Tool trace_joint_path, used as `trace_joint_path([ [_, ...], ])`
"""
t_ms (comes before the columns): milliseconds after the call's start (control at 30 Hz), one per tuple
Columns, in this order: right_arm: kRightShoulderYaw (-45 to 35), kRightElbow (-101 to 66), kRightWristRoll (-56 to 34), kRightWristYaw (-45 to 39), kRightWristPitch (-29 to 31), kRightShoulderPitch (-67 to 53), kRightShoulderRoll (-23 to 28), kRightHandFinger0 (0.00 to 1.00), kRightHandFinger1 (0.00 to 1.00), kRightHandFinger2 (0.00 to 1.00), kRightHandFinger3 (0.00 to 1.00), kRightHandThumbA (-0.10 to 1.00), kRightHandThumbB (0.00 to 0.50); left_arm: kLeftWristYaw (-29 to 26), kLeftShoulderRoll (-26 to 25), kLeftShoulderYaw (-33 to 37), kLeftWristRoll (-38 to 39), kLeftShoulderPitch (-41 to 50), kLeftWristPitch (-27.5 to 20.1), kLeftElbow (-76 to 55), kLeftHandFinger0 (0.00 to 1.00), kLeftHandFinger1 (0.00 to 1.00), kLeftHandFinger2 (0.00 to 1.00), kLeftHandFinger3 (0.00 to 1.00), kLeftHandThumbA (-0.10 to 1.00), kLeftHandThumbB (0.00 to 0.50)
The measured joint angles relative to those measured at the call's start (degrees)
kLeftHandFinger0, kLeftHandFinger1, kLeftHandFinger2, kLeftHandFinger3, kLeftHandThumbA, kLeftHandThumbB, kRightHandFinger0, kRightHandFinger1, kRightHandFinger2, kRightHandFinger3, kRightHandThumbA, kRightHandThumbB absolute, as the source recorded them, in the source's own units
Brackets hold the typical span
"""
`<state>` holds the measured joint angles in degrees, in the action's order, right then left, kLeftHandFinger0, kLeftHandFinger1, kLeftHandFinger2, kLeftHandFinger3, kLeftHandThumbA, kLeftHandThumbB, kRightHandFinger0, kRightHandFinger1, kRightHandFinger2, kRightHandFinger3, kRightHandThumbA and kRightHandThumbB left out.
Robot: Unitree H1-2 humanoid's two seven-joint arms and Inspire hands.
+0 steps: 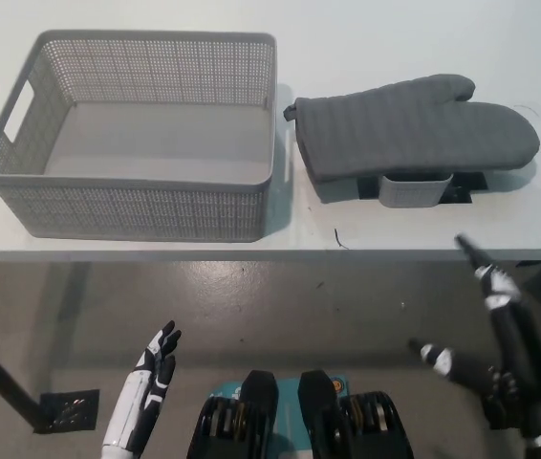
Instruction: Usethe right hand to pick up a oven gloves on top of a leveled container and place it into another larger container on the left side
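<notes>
Left hand [151, 382] is parked low at lower left, below the tabletop [156, 19] edge, fingers apart and holding nothing. Resting, not part of this job.

Large grey perforated basket [22, 191] sits on the left half of the tabletop, interior bare. That's the drop target.

Just right of it, nearly touching its right wall, the grey oven glove [414, 129] lies flat across a small grey container [414, 189], cuff end toward the basket, mitt end pointing right. The glove hides most of the small container; only its front wall and a dark base under it show. Glove overhangs it on both sides.

Right hand [486, 316] is at lower right, below the tabletop's front edge and well apart from the glove. Fingers spread wide, nothing held.

Judgement: the pick isn't started, this is the approach step. Next move needs the right hand up and forward over the tabletop edge, then down on the glove, probably mid-body where the container supports it. Then close the fingers, lift clear of the small container, carry left over the basket's right wall, release inside. Risk: limp fabric could drag the small container along or snag on the basket wall.
</notes>
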<state>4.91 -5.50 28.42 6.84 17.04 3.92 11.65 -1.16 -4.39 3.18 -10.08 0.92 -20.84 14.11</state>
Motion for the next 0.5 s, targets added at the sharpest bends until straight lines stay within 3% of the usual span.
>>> trace_joint_path([
  [200,-1.1,-3.4,7.2,-1.7,-5.0,6.8,3.8,1.00,1.00,1.00,1.00,1.00,0.293,0.0,0.0,0.0,-0.3,0.0,-0.1,0.0,1.00,1.00,1.00,1.00,1.00,0.141],
  [500,-0.1,-2.1,16.7,-5.0,-12.0,17.5,6.1,1.00,1.00,1.00,1.00,1.00,0.308,0.0,0.0,0.0,-0.4,0.0,-0.7,0.2,1.00,1.00,1.00,1.00,1.00,0.142],
])
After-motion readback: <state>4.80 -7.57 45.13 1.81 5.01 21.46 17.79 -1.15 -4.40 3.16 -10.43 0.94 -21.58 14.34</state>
